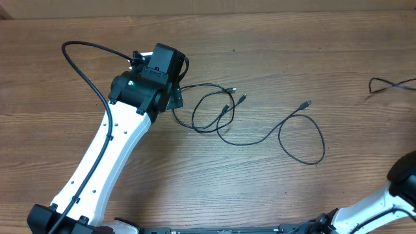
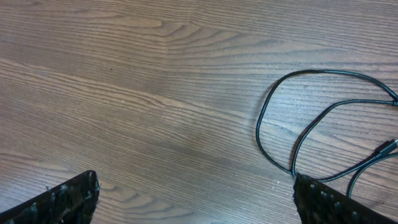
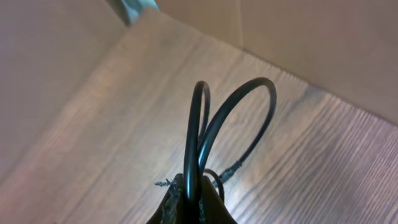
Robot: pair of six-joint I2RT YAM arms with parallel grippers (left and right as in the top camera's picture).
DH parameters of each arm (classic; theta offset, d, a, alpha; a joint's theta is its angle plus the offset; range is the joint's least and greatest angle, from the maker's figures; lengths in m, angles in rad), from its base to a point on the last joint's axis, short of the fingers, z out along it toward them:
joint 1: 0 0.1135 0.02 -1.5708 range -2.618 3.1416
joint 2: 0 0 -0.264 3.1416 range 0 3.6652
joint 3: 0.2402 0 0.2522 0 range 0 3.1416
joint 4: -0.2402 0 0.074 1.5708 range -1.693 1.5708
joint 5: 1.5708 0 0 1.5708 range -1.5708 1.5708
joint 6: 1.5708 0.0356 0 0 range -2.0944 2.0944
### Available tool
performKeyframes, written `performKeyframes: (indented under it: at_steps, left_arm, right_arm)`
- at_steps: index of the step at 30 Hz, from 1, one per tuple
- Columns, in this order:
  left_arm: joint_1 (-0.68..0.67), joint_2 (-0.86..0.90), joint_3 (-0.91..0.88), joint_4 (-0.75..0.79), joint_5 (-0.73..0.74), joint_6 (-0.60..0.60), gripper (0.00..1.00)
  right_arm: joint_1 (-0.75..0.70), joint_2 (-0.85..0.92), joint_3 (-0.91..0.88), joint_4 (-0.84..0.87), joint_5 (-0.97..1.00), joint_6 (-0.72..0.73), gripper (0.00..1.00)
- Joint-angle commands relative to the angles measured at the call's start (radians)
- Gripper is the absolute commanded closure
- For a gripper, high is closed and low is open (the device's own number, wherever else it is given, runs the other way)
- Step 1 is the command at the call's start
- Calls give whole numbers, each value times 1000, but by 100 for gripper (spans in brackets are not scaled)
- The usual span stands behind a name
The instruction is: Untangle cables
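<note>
Thin black cables [image 1: 224,120] lie in crossing loops at the table's middle, with small plugs at their ends, and one strand runs right into a wider loop [image 1: 302,140]. My left gripper [image 1: 172,88] hangs at the left end of those loops. In the left wrist view it [image 2: 195,186] stands open over bare wood, and its right finger [image 2: 333,202] reaches the nearest cable loop [image 2: 292,124]. My right gripper [image 3: 196,186] is shut on a doubled black cable [image 3: 208,124] that arches up from the jaws. Part of that cable shows at the far right edge.
The wooden table [image 1: 292,45] fills the overhead view. The left arm's white link [image 1: 110,153] crosses the lower left, with its own thick black cord [image 1: 81,52] arching beside it. Part of the right arm [image 1: 400,188] shows at the bottom right corner.
</note>
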Motion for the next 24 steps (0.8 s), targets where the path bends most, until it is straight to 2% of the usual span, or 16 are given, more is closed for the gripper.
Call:
performKeyframes:
  at_steps: [1, 8, 10, 12, 14, 15, 17, 21, 24]
  left_arm:
    - [5, -24, -5, 4, -20, 19, 0]
    - [4, -24, -5, 4, -20, 19, 0]
    - [5, -24, -5, 4, -20, 19, 0]
    - [4, -24, -5, 3, -20, 19, 0]
    - [5, -24, -5, 4, -20, 19, 0]
    - [5, -24, -5, 3, -20, 19, 0]
    - [5, -24, -5, 4, -20, 19, 0]
    - [5, -24, -5, 3, -20, 19, 0]
    - [5, -24, -5, 4, -20, 19, 0]
  right_arm:
    - [-41, 63, 7, 5, -5, 0, 96]
    - [-129, 106, 7, -14, -5, 5, 96]
    - [-153, 106, 7, -34, -5, 33, 87]
    - [-170, 106, 7, -54, -13, 64, 56]
    - [-179, 106, 7, -79, -77, 63, 10]
    - [-181, 106, 7, -87, -103, 63, 3]
    - [-181, 106, 7, -118, -216, 42, 0]
    - [-169, 106, 7, -195, -549, -120, 0]
    - [-140, 106, 7, -305, -680, -239, 0]
